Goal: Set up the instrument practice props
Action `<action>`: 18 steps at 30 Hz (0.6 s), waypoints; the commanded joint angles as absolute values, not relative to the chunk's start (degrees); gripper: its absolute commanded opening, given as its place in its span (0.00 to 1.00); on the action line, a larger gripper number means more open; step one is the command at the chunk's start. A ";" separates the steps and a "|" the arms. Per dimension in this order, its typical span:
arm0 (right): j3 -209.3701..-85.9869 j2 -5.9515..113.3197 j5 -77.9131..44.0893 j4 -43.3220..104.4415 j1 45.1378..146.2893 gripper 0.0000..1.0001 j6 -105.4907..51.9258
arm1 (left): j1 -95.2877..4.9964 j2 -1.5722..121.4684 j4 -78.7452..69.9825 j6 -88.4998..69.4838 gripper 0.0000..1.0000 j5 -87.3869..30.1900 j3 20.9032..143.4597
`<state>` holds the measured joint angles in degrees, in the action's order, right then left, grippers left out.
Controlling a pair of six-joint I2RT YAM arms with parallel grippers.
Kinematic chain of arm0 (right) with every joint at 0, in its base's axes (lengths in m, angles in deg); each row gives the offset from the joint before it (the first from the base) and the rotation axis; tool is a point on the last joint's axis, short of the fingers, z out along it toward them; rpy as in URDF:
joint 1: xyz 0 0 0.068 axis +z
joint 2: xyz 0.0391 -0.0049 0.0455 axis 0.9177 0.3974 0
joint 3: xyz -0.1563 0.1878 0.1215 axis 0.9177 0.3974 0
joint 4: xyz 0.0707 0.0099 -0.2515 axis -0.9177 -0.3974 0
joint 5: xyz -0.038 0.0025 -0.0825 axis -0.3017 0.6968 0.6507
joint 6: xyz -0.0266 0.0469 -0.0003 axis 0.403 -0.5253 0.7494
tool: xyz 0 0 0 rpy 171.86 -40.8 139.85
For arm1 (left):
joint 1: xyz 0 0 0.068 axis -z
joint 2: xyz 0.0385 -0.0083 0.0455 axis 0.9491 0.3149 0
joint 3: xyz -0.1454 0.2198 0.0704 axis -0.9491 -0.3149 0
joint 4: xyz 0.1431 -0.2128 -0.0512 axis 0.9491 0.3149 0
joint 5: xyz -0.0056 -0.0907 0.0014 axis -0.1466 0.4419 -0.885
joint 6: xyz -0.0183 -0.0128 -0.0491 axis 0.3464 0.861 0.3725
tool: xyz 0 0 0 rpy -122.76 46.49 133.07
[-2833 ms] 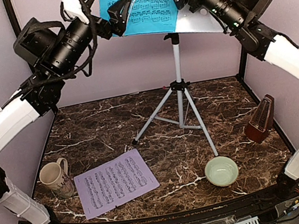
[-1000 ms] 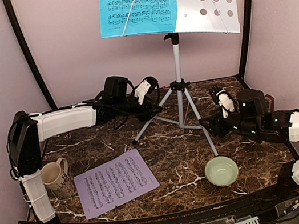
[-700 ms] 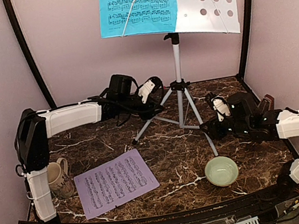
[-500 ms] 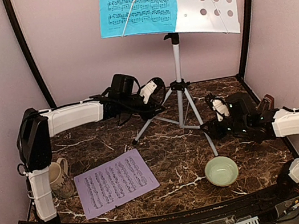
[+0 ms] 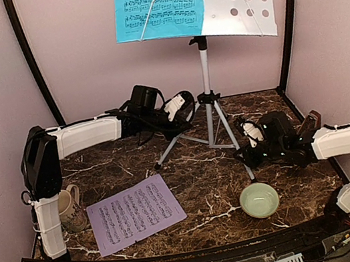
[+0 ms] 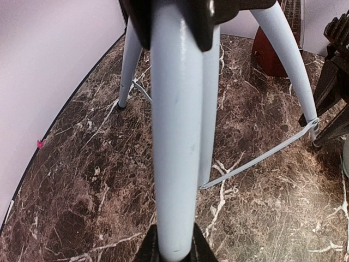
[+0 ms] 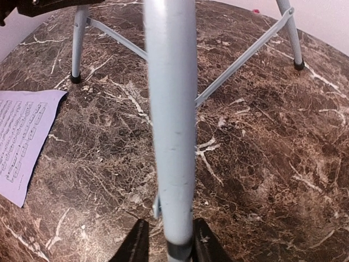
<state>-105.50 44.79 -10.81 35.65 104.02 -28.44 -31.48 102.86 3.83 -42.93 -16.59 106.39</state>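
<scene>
Stand leg (image 6: 175, 136) between tool fingers (image 6: 148, 252)

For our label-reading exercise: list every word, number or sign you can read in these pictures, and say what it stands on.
No readable words, labels or numbers anywhere.
Blue music sheet: printed staves, too small to read.
Lilac music sheet: printed staves, too small to read.
Beige mug: dark markings, blurred.

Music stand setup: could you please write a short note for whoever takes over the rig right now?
Left gripper: closed around a leg of the music stand.
Right gripper: closed around another leg.
Blue sheet: on the stand's desk, left half.
Lilac sheet: flat on the table, front left.
Metronome: far right, mostly hidden behind the right arm.
Done: blue sheet placed.
Left: finish positioning the stand, put up the lilac sheet, place the metronome.
</scene>
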 commanded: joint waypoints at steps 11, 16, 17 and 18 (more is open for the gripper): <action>-113.27 52.58 -14.49 41.69 104.22 0.00 -27.31 | -38.95 97.92 3.57 -42.55 0.01 -21.24 106.00; -116.44 55.80 -14.71 43.87 106.78 0.00 -28.89 | -40.76 94.78 2.56 -44.05 0.01 -21.63 101.92; -117.27 56.79 -14.41 44.14 107.62 0.00 -29.19 | -41.02 94.10 2.30 -44.36 0.01 -22.06 100.85; -117.97 57.81 -14.14 44.56 108.49 0.00 -29.54 | -41.24 93.17 1.90 -44.77 0.01 -22.43 99.74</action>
<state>-114.37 55.63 -13.78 38.79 105.90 -27.08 -36.90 100.35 3.04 -45.18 -15.76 103.02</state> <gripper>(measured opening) 0.126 0.156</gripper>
